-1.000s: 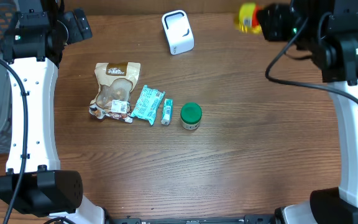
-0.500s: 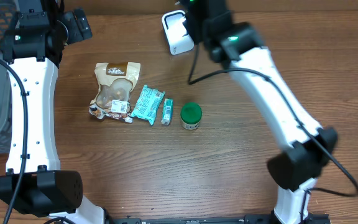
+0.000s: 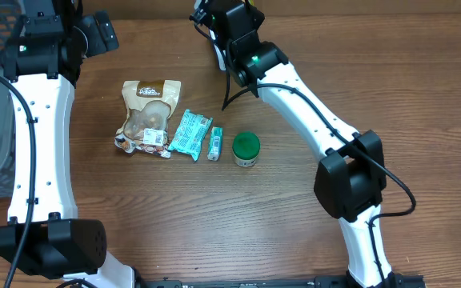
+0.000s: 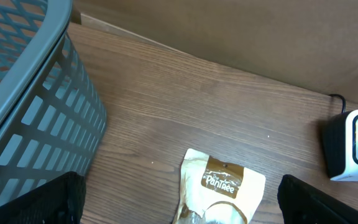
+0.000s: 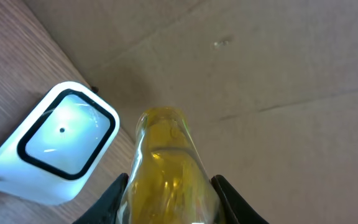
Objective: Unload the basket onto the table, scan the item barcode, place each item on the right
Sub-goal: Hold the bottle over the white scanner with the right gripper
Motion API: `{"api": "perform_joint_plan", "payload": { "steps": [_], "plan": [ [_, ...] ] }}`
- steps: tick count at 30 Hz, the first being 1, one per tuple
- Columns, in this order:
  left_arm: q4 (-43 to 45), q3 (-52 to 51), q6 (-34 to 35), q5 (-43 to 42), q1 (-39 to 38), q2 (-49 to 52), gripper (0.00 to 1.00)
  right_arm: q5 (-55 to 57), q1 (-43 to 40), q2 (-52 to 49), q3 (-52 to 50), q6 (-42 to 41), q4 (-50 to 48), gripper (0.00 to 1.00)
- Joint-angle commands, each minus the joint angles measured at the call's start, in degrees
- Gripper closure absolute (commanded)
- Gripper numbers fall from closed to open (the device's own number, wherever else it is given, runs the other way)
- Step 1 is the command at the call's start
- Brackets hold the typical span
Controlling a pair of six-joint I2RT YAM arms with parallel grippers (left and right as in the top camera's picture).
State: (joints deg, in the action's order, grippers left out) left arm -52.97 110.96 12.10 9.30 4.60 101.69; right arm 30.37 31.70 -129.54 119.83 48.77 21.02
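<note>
The right pincer (image 5: 169, 193) gripped a yellow bottle (image 5: 165, 149), jaws part closed, beside the white scanner (image 5: 55, 149) at the far edge; the left pincer (image 4: 180, 205) gaped wide, empty.

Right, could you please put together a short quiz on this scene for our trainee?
1. True or false: the right gripper is shut on a yellow bottle close to the white scanner.
2. The jar at the right end of the row, as the overhead view shows it, has a lid that is: A red, B green, C blue.
3. How many items lie in that row on the table?

Key: 1 true; 2 B; 3 four: the snack pouch, teal packet, small tube and jar.
</note>
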Motion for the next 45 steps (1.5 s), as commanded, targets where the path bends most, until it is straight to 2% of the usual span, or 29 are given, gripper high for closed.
{"api": "perform_joint_plan", "payload": {
  "steps": [1, 8, 17, 23, 45],
  "plan": [
    [0.02, 0.48, 0.79, 0.76, 0.24, 0.13, 0.00, 1.49, 0.28, -0.48, 0.44, 2.10, -3.50, 0.78],
    [0.02, 0.48, 0.79, 0.74, 0.24, 0.13, 0.01, 0.33, 0.33, -2.93, 0.33, 1.97, -7.93, 0.79],
    [0.00, 0.48, 0.79, 0.74, 0.24, 0.13, 0.00, -0.96, 0.33, -4.04, 0.33, -2.36, -11.69, 0.78],
    [0.02, 0.48, 0.76, 0.74, 0.24, 0.13, 0.00, -4.59, 0.26, -4.22, 0.28, -4.00, -11.56, 0.76],
    [0.00, 0.48, 0.79, 0.74, 0.24, 0.13, 0.01, -6.03, -1.36, -7.91, 0.24, -4.26, -12.83, 0.74]
  ]
}}
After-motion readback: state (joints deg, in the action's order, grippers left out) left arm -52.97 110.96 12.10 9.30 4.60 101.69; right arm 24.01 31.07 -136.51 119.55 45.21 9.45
